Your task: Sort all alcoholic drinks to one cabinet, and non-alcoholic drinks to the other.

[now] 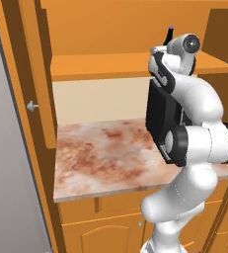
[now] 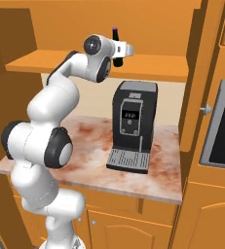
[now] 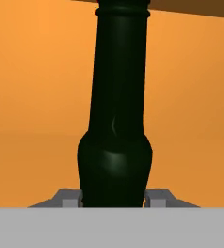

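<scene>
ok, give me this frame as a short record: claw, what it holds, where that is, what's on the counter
claw: shut on the dark bottle, raised at the open cabinet shelf
dark bottle: slim, long-necked, green-black, purple cap, upright between the fingers
cabinet shelf: orange, above the counter; bottle is at shelf level, whether it rests on the shelf cannot be told
counter: mottled red-brown stone
coffee machine: black, stands on the counter below the shelf
</scene>
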